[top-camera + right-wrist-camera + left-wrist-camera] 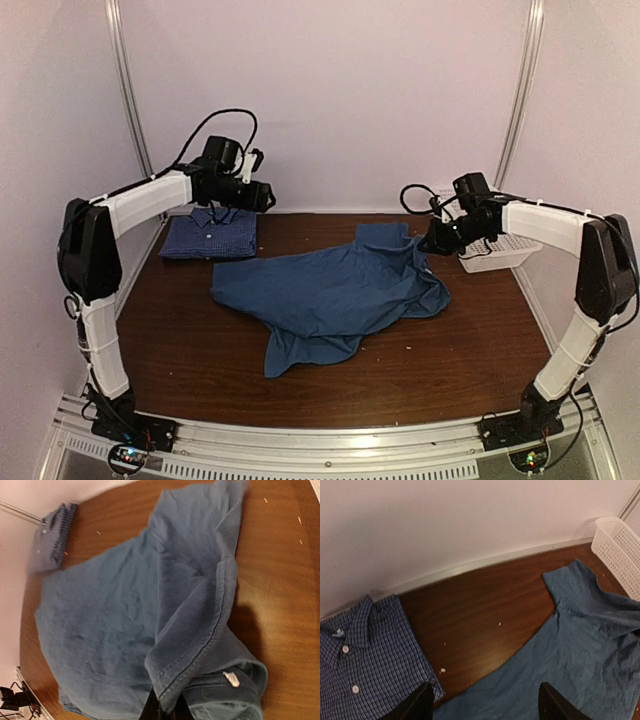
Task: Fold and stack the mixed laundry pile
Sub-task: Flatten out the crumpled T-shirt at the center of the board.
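Dark wooden counter (pixel 450 370) | checked blue-and-white collared shirt (pixel 210 236) folded far-left | left jaws wide, empty | right jaws clamped on crumpled teal-blue t-shirt (pixel 330 290) edge, centre | best: drag taut, flatten before folding

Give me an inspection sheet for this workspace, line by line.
Surface: brown wooden table, glossy.
Job's things: checked shirt folded at far left; teal t-shirt spread and rumpled mid-table.
Clutter: white basket at far right; pale specks on the wood.
Grippers: left claw open, holding nothing; right claw shut on the teal t-shirt's edge near its collar.
Cables: black cable looping over the left wrist.
Surroundings: white walls, plain.
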`<state>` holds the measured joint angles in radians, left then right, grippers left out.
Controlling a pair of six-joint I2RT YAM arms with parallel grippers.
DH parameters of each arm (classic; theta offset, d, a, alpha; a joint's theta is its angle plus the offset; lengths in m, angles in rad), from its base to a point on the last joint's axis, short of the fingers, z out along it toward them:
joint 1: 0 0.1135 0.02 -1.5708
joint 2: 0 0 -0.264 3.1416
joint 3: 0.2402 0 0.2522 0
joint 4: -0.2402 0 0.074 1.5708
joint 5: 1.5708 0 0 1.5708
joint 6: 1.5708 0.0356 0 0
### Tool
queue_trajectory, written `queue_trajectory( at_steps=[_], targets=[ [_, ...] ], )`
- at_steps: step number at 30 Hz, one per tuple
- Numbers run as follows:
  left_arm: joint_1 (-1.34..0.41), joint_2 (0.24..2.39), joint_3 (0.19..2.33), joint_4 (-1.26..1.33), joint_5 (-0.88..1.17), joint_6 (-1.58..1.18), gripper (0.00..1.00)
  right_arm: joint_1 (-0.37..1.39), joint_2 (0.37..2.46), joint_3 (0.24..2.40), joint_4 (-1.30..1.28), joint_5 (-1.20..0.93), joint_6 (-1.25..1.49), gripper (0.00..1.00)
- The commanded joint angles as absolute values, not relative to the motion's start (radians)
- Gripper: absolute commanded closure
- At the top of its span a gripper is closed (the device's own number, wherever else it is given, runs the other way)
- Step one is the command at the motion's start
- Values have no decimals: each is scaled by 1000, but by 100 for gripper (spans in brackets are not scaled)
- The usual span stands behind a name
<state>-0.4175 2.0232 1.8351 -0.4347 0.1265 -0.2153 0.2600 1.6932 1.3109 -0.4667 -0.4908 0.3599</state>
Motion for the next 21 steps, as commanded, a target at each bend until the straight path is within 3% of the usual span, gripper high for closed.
queue_trajectory(
  at_steps=[1,6,12,16,21],
  targets=[
    [-495,1730,1482,-422,38,-184,27,264,1654,1263,-510,-318,296,100],
    [-647,1451,1040,-339,83,-177,32,264,1654,1283,-518,-318,293,100],
    [-832,1324,820,-364,78,-333,34,265,1654,1324,-542,-341,286,100],
    [-959,1373,778,-360,-12,-409,32,265,1646,1318,-548,-339,286,100],
    [-1075,1566,871,-405,-111,-373,30,266,1648,1315,-551,-357,283,100]
  ],
)
